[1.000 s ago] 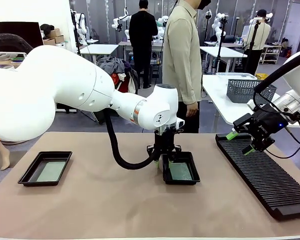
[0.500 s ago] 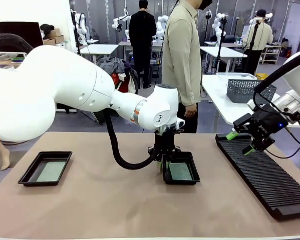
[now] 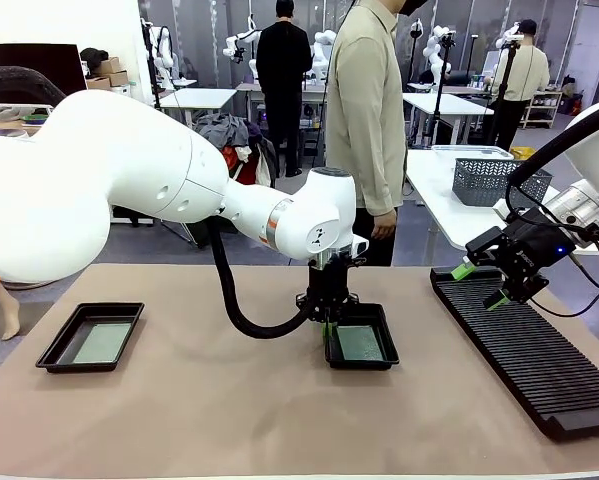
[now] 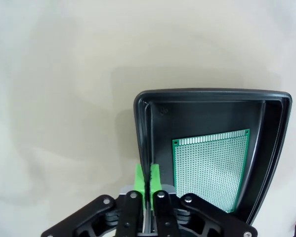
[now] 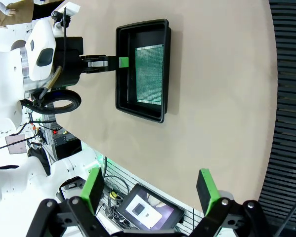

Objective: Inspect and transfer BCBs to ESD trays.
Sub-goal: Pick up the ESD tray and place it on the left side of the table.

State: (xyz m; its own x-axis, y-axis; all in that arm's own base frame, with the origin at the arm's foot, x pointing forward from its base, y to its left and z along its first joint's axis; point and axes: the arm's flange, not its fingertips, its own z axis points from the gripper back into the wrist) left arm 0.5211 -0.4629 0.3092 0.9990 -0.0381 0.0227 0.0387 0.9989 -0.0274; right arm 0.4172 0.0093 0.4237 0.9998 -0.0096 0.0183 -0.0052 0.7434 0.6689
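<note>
1. While the left gripper (image 3: 328, 322) stands upright over the counter (image 3: 229, 400), its jaws are pressed together on the near-left wall of the middle tray (image 3: 374, 362). In the left wrist view the two green pads (image 4: 139, 178) pinch that black wall between them, one pad outside the tray (image 4: 212, 106) and one inside.
2. A green board (image 3: 360, 342) lies flat on the floor of this tray. Seen from the left wrist, the board (image 4: 211, 168) sits just beside the clamped wall, apart from it, with a strip of bare black floor between. Its long axis runs parallel to the wall the jaws hold, and so across the line between the fingers.
3. A second black tray (image 3: 64, 352) rests well apart at the left end of the counter, with a pale green-grey board (image 3: 101, 343) lying flat inside it.
4. The right gripper (image 3: 482, 285) hangs above the far end of a long black ribbed rack (image 3: 539, 365) at the right side, jaws wide apart and holding nothing. From the right wrist view the middle tray (image 5: 125, 69) and its board (image 5: 150, 74) lie far off across bare counter.
5. The left arm is by far the nearer to the middle tray, already gripping its wall; any shift of that tray likely falls to it. The loose board could slide if the tray tips.
6. A person (image 3: 364, 110) stands at the far side of the counter, behind the middle tray.
</note>
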